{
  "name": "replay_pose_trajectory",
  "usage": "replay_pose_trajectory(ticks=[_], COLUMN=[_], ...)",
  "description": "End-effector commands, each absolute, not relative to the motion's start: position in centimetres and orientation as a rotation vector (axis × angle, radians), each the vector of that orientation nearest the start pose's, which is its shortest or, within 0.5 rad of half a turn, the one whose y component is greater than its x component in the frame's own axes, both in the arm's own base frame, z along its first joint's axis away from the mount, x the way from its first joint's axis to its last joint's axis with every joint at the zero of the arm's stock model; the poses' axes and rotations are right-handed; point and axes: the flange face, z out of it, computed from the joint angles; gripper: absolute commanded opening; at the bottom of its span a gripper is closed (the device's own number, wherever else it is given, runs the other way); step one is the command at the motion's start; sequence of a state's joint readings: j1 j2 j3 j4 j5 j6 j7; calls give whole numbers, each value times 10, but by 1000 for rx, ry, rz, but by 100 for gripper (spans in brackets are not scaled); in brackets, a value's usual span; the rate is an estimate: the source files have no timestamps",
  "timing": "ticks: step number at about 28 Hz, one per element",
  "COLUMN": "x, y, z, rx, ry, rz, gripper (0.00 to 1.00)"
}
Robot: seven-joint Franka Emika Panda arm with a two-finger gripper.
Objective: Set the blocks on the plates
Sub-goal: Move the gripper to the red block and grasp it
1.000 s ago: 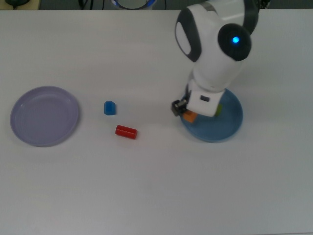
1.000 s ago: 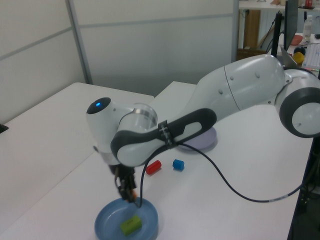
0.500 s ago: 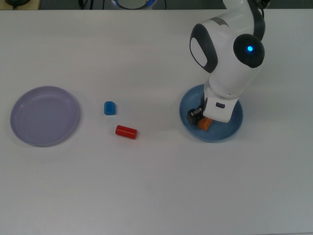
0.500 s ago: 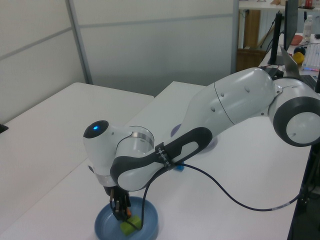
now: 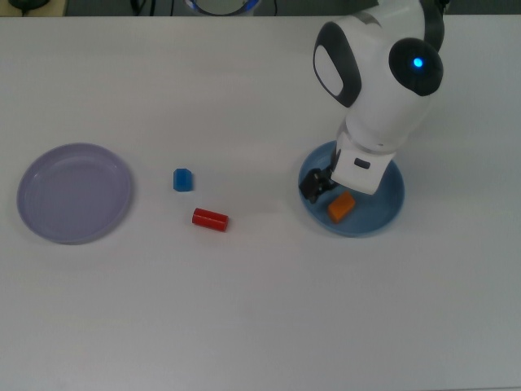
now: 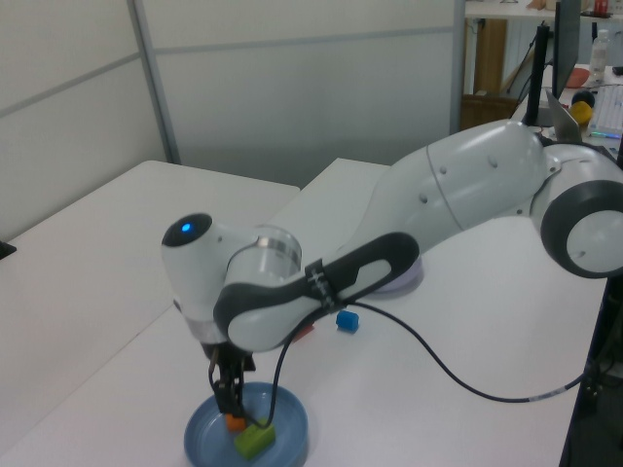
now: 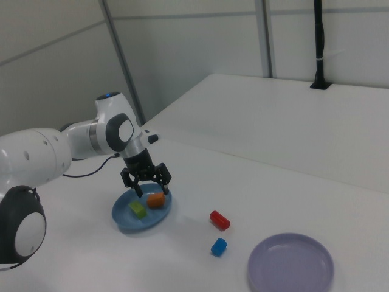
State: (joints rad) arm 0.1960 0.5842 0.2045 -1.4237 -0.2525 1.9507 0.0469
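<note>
The orange block lies loose on the blue plate, and the right view shows the lime-green bar next to it. My gripper hangs open just above the orange block, holding nothing. In the top view the arm hides the green bar. The blue block and the red cylinder rest on the table between the two plates. The lavender plate at the top view's left holds nothing.
The white arm stretches over the table above the plates. A black cable loops from the arm over the tabletop. Office clutter stands beyond the table at the left view's right.
My gripper carried the orange block over the blue plate, opened and let it go. It has since risen slightly and shifted toward the top view's left, with the block left on the plate.
</note>
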Motion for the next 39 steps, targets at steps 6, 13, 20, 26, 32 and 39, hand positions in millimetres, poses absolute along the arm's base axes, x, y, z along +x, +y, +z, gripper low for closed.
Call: replay_pose_trajectory(ticks=[6,13,20,26,32,39], x=[678,689,700,703,705,709], y=[130,70,58,55,52,42], z=[399,396,378,366,341,322], rx=[-3254,-3271,-3253,-3237,-3294,-3368], ry=[-380,-59,353,485,435,399], rz=[80,66,-40,-50,-19,-29], gripper=[100,100,100,100,100,100])
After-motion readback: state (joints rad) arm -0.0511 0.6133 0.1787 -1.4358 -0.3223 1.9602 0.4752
